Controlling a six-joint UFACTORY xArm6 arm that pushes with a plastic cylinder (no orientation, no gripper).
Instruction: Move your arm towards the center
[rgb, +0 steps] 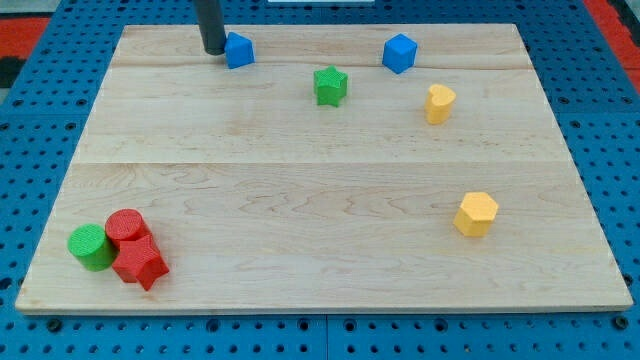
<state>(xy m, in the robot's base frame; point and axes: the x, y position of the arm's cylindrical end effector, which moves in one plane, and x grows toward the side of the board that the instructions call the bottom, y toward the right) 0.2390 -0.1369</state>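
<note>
My tip (213, 49) is at the view's top left of the wooden board (300, 190), just left of a blue block (239, 50) and nearly touching it. A green star-shaped block (330, 86) lies right of that, nearer the middle. A blue cube-like block (399, 53) sits at the top right, with a yellow block (439, 103) below it. A yellow hexagonal block (476, 213) lies at the right. At the bottom left a green cylinder (91, 246), a red cylinder (127, 227) and a red star-shaped block (140, 263) are clustered together.
The board rests on a blue pegboard surface (320, 340) that surrounds it. Red areas show at the view's top corners (30, 25).
</note>
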